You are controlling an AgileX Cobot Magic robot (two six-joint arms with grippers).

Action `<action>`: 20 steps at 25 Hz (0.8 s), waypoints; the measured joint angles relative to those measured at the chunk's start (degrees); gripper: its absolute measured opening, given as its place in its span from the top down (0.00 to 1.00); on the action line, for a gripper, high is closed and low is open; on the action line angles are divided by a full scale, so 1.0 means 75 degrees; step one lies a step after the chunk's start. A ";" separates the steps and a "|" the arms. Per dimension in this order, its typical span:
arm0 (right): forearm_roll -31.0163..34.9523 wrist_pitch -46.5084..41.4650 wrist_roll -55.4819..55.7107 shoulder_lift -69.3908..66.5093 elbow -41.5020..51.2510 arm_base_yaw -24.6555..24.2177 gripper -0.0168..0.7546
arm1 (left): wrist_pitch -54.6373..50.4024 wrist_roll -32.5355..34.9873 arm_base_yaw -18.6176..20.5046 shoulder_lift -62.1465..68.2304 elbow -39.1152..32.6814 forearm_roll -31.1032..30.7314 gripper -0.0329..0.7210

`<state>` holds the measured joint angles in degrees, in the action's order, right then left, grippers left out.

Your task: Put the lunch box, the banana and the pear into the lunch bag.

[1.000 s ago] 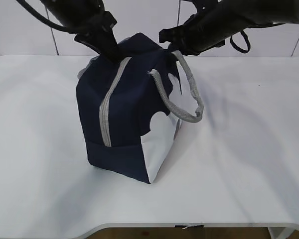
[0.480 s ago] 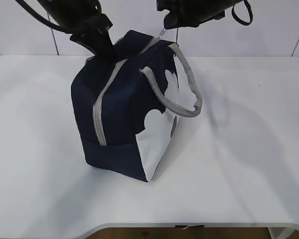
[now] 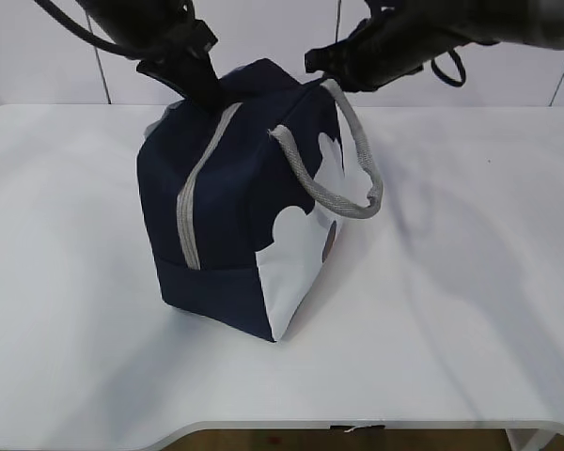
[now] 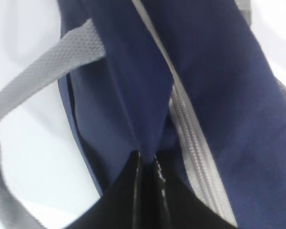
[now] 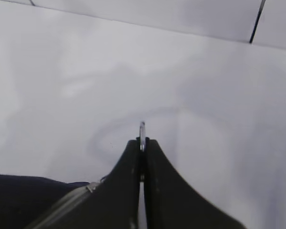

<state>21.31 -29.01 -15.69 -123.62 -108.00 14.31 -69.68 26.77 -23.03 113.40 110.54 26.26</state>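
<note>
The navy lunch bag stands on the white table, its grey zipper closed along the top. My left gripper is shut on a fold of the bag's navy fabric beside the zipper. My right gripper is shut on the thin metal zipper pull at the bag's far upper end. A grey strap handle hangs over the white end panel. The lunch box, banana and pear are out of view.
A second grey strap loops at the bag's left side in the left wrist view. The table's front edge runs along the bottom of the exterior view. A white wall stands behind the table.
My right gripper rose and then came back down to the bag's far top corner. The bag shifted slightly. My left gripper stayed clamped on the fabric.
</note>
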 joint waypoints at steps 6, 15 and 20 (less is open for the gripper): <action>0.0892 -0.0567 0.0015 -0.0586 -0.0017 -0.0237 0.97 | 0.0000 -0.0043 0.0000 0.0000 0.0000 0.0000 0.96; 0.0625 -0.0874 -0.0084 -0.0467 -0.0219 -0.0266 0.97 | -0.0102 -0.0076 0.0000 -0.0046 0.0000 0.0000 0.96; 0.0410 -0.1033 0.0013 -0.0684 -0.0296 -0.0336 0.97 | -0.0052 -0.0105 0.0000 -0.0046 0.0000 0.0000 0.96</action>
<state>24.38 -36.76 -15.59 -128.74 -110.22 11.79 -70.06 25.99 -23.03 113.05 110.54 26.26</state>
